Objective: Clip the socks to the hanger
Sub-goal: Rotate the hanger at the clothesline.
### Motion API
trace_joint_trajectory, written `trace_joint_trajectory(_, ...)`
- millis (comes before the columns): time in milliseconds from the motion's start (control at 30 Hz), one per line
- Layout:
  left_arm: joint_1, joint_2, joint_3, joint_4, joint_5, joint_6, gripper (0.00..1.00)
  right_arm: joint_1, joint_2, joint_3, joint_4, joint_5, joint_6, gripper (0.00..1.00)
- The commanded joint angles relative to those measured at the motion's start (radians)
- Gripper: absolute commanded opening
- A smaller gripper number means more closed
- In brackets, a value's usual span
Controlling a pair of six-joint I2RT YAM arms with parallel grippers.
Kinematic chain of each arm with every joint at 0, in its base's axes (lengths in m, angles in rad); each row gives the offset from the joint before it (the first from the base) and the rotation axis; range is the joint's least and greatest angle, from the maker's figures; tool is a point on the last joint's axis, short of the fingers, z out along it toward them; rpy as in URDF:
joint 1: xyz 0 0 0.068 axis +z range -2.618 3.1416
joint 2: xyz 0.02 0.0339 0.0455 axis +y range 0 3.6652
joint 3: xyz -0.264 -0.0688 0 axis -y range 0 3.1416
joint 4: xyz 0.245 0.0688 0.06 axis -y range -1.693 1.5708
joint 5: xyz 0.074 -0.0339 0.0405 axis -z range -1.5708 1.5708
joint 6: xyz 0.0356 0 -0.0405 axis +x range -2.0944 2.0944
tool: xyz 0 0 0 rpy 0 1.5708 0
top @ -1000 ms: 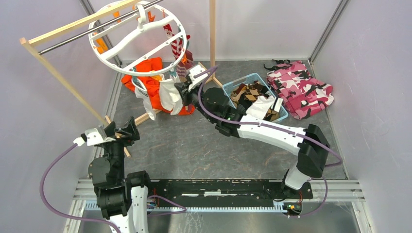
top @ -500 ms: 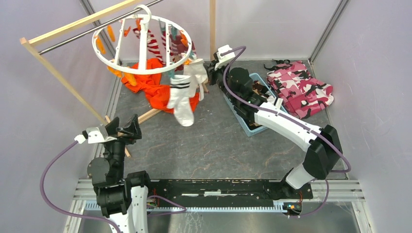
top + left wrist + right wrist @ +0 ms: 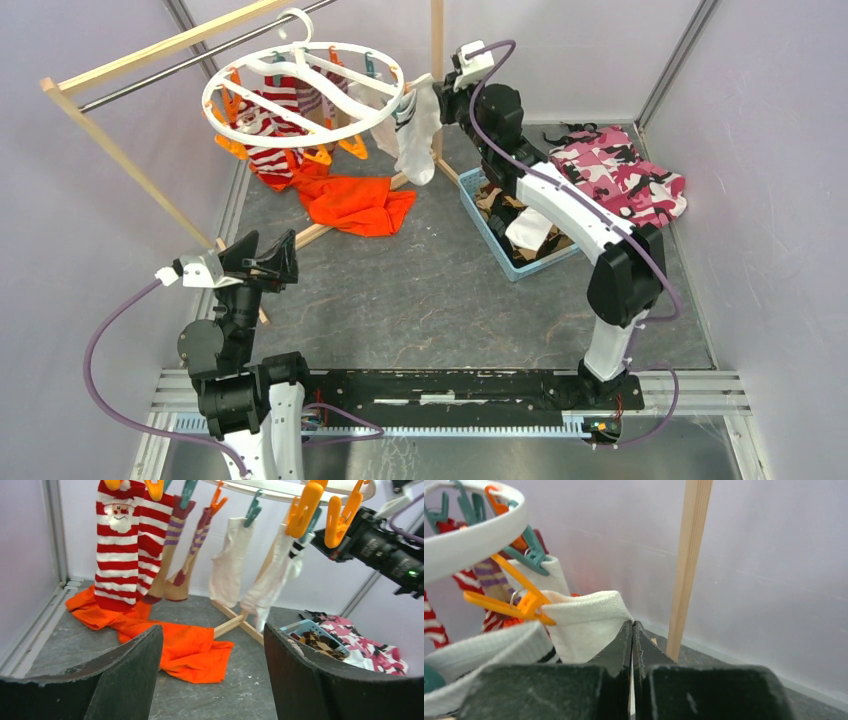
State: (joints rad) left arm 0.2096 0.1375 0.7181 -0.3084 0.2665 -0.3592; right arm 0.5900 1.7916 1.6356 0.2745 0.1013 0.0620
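The white sock's [image 3: 415, 135] cuff edge is hidden where the right fingers [image 3: 619, 650] are pressed together on it, just beside an orange clip [image 3: 519, 605] under the hanger's [image 3: 469, 545] rim. That rim is cut off at the top of the left wrist view. The left fingers [image 3: 125, 680] are spread wide with nothing held, well apart from the hanger. Bare desk [image 3: 430, 290] is seen between the orange garment [image 3: 355, 205] and the blue basket [image 3: 490, 240].

Left wrist view crops the hanger [image 3: 260, 487] at the top edge. The right hand [image 3: 632, 626] covers the white sock [image 3: 584, 622] lower down. The orange clip [image 3: 526, 605] might be biting it, hard to tell.
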Motion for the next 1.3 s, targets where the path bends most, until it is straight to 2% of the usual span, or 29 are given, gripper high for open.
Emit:
trace_joint_trajectory(0, 0.001, 0.024, -0.004, 0.073, 0.064, -0.061, 0.79, -0.019, 0.088, 0.155, 0.032, -0.051, 0.000, 0.00)
trace_joint_trajectory(333, 0.000, 0.037, -0.012, 0.119, 0.107, -0.120, 0.80, -0.024, 0.193, 0.256, 0.117, -0.079, 0.027, 0.00)
trace_joint_trajectory(633, 0.000, 0.060, -0.044, 0.175, 0.145, -0.170, 0.80, -0.037, 0.119, 0.139, 0.199, -0.160, 0.045, 0.11)
trace_joint_trajectory(867, 0.000, 0.076, -0.060, 0.197, 0.164, -0.179, 0.80, -0.056, 0.068, 0.068, 0.193, -0.210, 0.055, 0.22)
trace_joint_trajectory(1267, 0.001, 0.082, -0.126, 0.250, 0.182, -0.198, 0.80, -0.075, -0.005, -0.011, 0.153, -0.302, 0.051, 0.33)
